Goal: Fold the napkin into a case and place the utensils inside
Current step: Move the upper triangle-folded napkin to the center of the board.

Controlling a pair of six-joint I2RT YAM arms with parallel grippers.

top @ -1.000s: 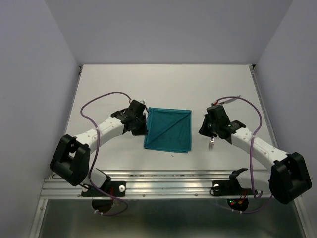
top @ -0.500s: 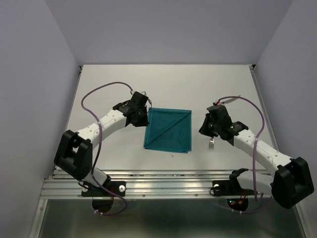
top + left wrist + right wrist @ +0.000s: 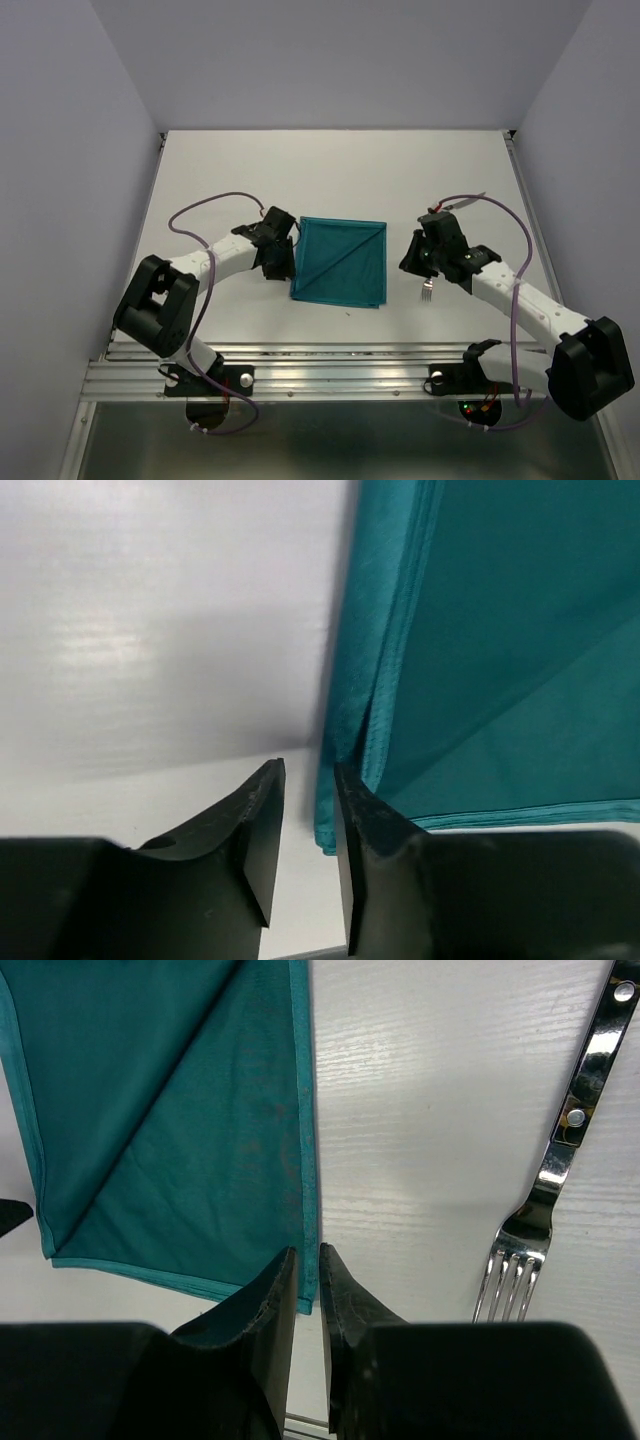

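Observation:
The teal napkin (image 3: 340, 262) lies flat in the middle of the table, folded, with a diagonal crease across it. My left gripper (image 3: 287, 262) is low at its left edge, and the left wrist view shows the left gripper (image 3: 310, 770) open. The napkin's layered edge (image 3: 350, 730) runs just past the right fingertip, and nothing is pinched. My right gripper (image 3: 408, 265) hovers right of the napkin. In its own view the right gripper (image 3: 308, 1252) shows a narrow gap that holds nothing, with the napkin's right hem (image 3: 305, 1160) beyond it. A silver fork (image 3: 428, 290) lies beside it, also in the right wrist view as the fork (image 3: 545, 1210), tines towards me.
A metal rail (image 3: 340, 365) runs along the near edge by the arm bases. Purple cables (image 3: 215, 195) loop over both arms. White walls close the table at the back and sides.
My left gripper has opened from shut and shifted slightly along the napkin's left edge. The napkin, the fork and the right arm have stayed in place.

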